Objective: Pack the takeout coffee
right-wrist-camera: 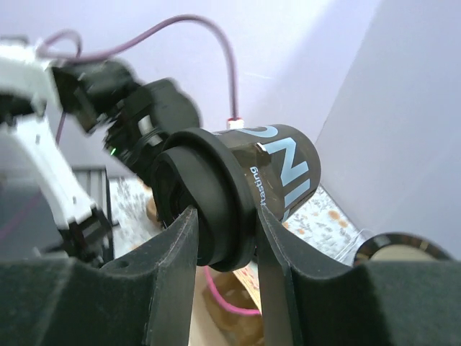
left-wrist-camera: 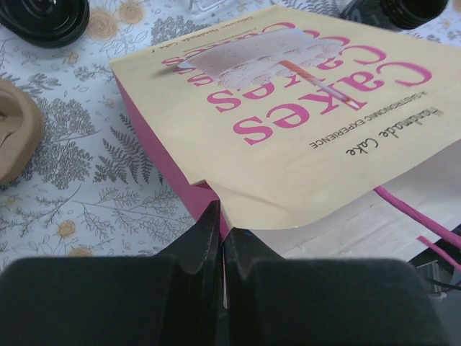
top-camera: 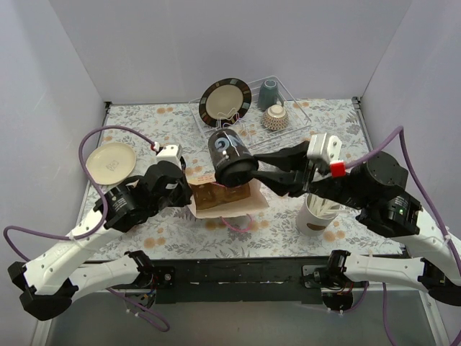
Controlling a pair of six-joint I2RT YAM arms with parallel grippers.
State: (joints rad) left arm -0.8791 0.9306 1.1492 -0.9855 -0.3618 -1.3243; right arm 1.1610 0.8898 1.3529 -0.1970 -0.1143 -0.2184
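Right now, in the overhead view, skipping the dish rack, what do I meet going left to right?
Cream plate → left claw pinching the paper bag edge → takeout coffee cup held by the right claw → white cup of stirrers.

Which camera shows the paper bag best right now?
Left wrist: the bag fills the frame, its edge pinched in the left gripper. Top external shows it partly hidden behind the held black cup; right wrist catches only a sliver under the cup.
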